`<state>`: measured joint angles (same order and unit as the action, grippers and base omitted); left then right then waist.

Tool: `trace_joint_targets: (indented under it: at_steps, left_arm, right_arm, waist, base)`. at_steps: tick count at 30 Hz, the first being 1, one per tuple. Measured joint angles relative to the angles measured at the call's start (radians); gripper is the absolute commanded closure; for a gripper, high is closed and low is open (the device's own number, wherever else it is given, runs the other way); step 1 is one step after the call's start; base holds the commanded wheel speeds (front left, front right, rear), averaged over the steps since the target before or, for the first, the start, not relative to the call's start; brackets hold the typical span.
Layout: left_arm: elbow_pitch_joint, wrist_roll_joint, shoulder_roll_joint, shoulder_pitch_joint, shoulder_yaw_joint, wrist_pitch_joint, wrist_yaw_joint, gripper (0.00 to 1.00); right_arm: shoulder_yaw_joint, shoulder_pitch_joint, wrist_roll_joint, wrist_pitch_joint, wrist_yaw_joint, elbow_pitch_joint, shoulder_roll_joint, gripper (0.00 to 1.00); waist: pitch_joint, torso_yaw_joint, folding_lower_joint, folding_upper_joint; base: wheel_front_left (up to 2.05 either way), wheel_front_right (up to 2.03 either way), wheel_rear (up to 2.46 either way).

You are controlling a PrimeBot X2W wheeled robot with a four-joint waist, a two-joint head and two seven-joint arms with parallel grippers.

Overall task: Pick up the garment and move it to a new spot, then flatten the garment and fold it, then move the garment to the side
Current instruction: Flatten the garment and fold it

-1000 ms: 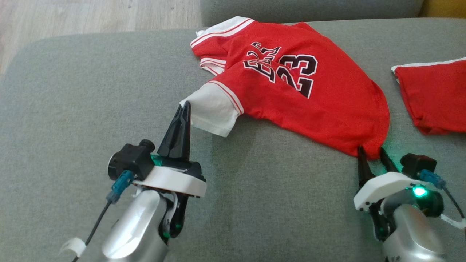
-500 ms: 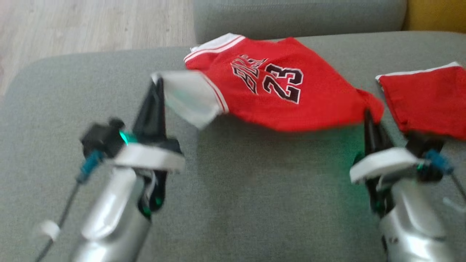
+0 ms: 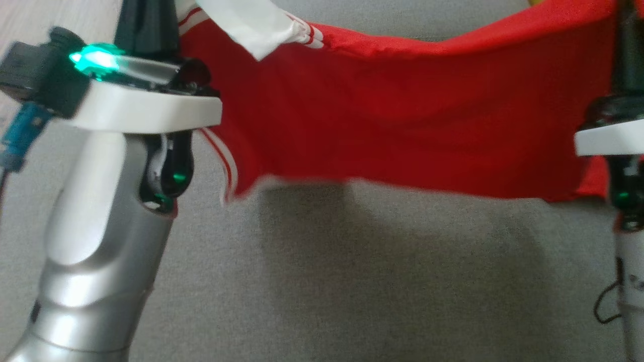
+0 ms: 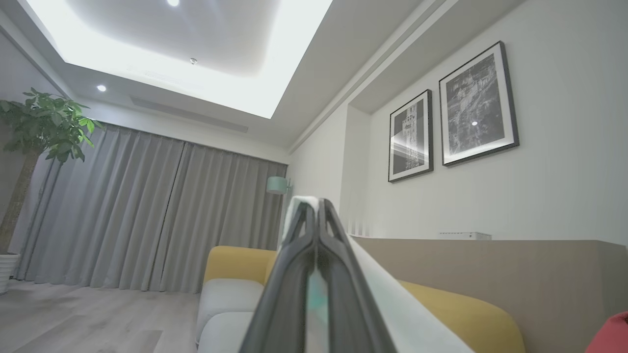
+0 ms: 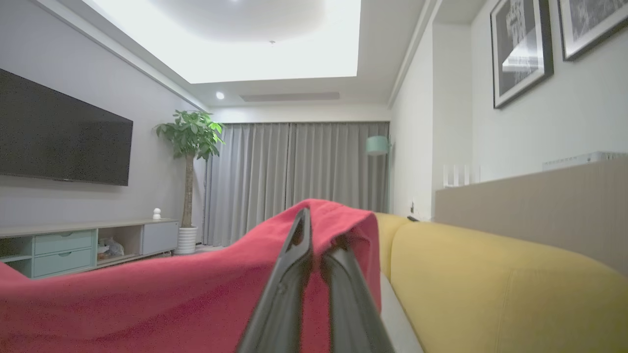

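The garment point(image 3: 402, 110), a red jersey with white trim, hangs stretched in the air between my two grippers, above the grey sofa cushion point(image 3: 352, 281). In the left wrist view my left gripper point(image 4: 314, 206) is shut on the garment's white sleeve point(image 4: 392, 299). The head view shows that sleeve point(image 3: 246, 20) draped beside the left gripper's dark fingers point(image 3: 146, 20). My right gripper point(image 5: 319, 230) is shut on a bunch of the red cloth point(image 5: 147, 294), which folds over its tips. The garment's lower edge hangs free, and its printed front is hidden.
The grey cushion spreads under the hanging cloth, carrying its shadow. A yellow sofa point(image 5: 490, 274) stands behind it on the right. Pale wood floor point(image 4: 73, 314) lies to the left. Further off are a wall TV point(image 5: 59, 132), a low cabinet point(image 5: 73, 245) and a potted plant point(image 5: 189, 137).
The right gripper shut on the garment's lower corner. Both arms then rose and lifted the garment off the cushion, stretching it between them. The head camera has shifted too.
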<state>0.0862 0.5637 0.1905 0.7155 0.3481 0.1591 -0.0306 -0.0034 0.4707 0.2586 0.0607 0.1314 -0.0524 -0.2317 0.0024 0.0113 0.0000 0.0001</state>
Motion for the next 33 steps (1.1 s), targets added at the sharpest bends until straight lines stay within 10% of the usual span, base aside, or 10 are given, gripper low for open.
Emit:
trace_joint_targets:
  at_steps: [14,22,33]
  left_arm:
    - [-0.201,0.072,0.097,0.04,-0.025,-0.291,-0.045,1.0]
    - [0.18,0.052,0.096,0.409,-0.031,-0.26,0.036,1.0]
    - [0.636,-0.055,0.067,0.808,-0.06,0.045,0.094,1.0]
  right_arm:
    - [-0.079,-0.046,0.009,-0.247,0.0,0.318,-0.012,1.0]
    - [0.073,0.388,0.028,-0.241,0.0,-0.061,-0.042,1.0]
    - [0.135,0.873,-0.079,0.096,0.0,-0.609,-0.015,1.0]
  waist:
    - [0.113,-0.012,0.0,0.0]
    - [0.287,-0.027,0.0004,0.0]
    - [0.413,-0.022,0.0002,-0.0001]
  base:
    - [0.0,0.0,0.0]
    - [0.0,0.0,0.0]
    - [0.0,0.0,0.0]
